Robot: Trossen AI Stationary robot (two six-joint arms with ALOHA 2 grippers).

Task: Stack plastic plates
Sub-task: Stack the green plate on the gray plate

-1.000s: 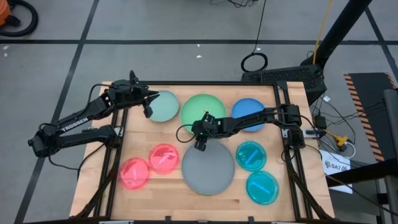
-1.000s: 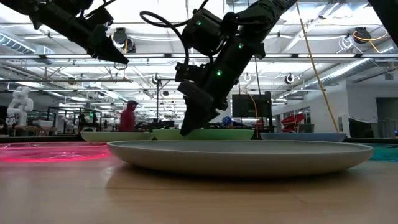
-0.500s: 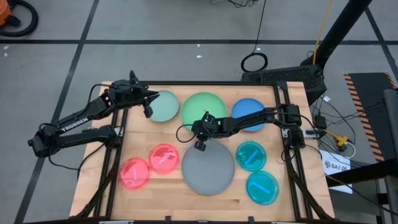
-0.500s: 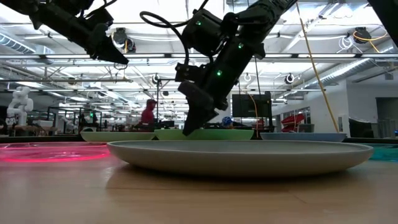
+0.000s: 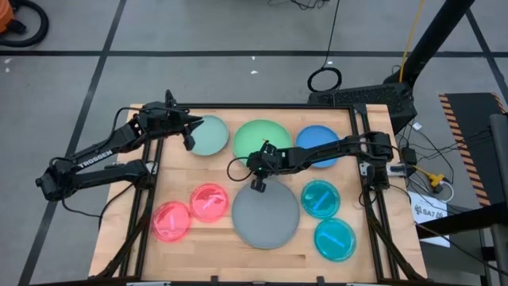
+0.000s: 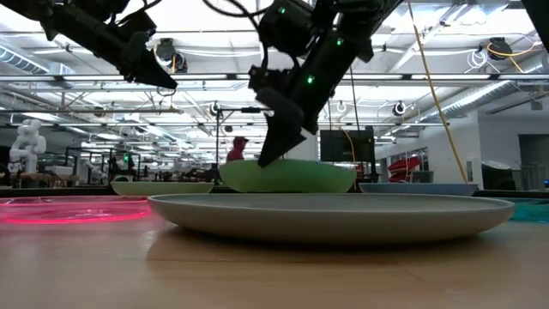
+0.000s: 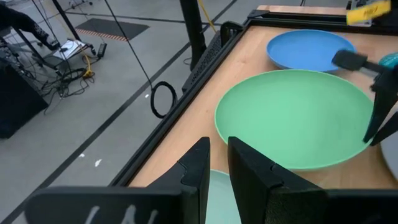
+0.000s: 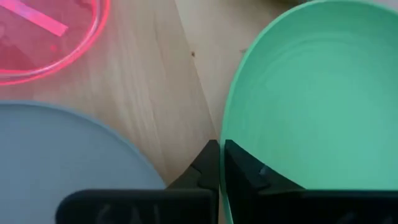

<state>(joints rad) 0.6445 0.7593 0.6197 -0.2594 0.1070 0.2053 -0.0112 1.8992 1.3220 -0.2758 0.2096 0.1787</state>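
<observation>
Dark jointed arms [image 5: 95,155], white lettering

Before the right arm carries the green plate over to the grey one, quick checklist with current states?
1. Right gripper shut on green plate rim: ok.
2. Near edge of the plate raised off the table, per the low view: ok.
3. Far edge also off the table: cannot tell.
4. Grey plate bare on top, ready to receive: ok.
5. Left gripper away from the path, over the pale mint plate: ok.
6. Blue plate not touched by the green plate: ok.
</observation>
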